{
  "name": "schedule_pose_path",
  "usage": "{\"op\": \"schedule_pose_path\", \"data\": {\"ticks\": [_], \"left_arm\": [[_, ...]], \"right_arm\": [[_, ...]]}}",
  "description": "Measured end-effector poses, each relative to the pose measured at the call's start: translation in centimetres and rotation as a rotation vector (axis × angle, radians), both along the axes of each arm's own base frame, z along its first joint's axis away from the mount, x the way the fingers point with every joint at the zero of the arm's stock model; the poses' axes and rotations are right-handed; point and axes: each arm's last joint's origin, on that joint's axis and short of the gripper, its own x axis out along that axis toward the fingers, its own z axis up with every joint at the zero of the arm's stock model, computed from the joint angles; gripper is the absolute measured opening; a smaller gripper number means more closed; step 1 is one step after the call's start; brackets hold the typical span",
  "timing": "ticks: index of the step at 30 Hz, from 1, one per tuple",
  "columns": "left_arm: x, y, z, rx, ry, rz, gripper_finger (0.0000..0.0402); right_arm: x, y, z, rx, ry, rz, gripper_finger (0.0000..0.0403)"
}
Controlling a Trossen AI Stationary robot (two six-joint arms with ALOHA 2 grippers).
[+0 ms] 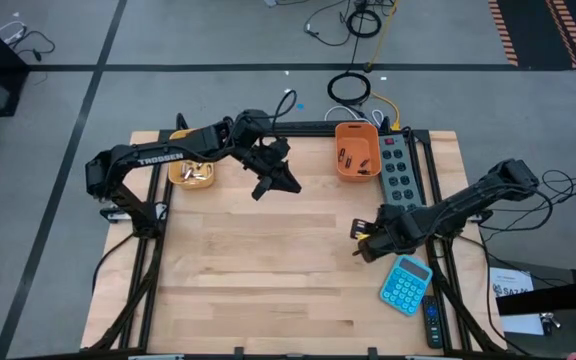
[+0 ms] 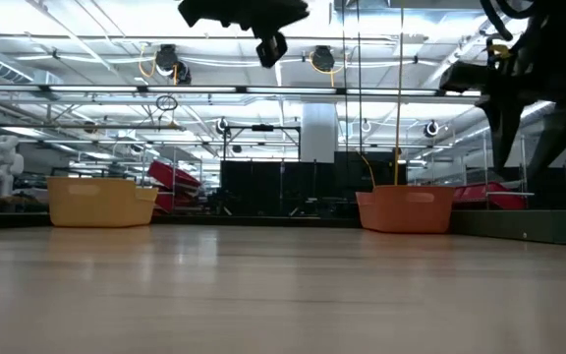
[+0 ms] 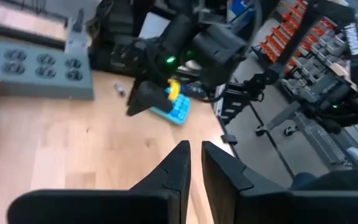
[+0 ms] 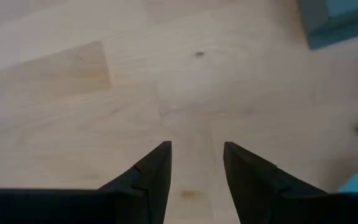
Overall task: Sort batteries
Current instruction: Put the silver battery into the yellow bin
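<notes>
Overhead, batteries (image 1: 193,175) fill the yellow bin (image 1: 176,176), more lie in the orange bin (image 1: 340,162); left gripper (image 1: 290,186), fingers nearly together, holds nothing mid-worktop (image 1: 258,270); right gripper (image 1: 356,240), fingers spread, empty beside the blue calculator (image 1: 406,284)

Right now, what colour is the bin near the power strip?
Orange; the bin beside the power strip shows best in the high view.

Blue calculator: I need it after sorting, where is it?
In the high view, the blue calculator lies near the table's right edge, just below the right gripper and grey power strip.
</notes>
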Motion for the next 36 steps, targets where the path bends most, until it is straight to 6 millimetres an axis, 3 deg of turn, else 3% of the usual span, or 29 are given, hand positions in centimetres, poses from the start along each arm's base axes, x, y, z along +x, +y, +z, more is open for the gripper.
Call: {"op": "schedule_pose_path", "data": {"ticks": [9, 18, 31, 36], "left_arm": [[-0.3, -0.1, -1.1, -0.008, 0.076, 0.105, 0.0050], [-1.1, -1.1, -0.4, 0.022, 0.087, 0.113, 0.0050], [-1.1, -2.6, -0.7, 0.068, 0.126, 0.092, 0.0050], [-1.0, -2.6, -0.4, 0.081, 0.091, 0.092, 0.0050]], "right_arm": [[-0.6, -0.1, -1.0, -0.082, -0.034, -0.045, 0.0137], [-1.2, 0.6, -1.1, 0.172, 0.101, -0.055, 0.0137], [-3.8, 1.1, -0.3, 0.225, 0.396, -0.071, 0.0150], [-3.5, 0.9, -1.6, 0.239, 0.356, -0.094, 0.0151]]}}
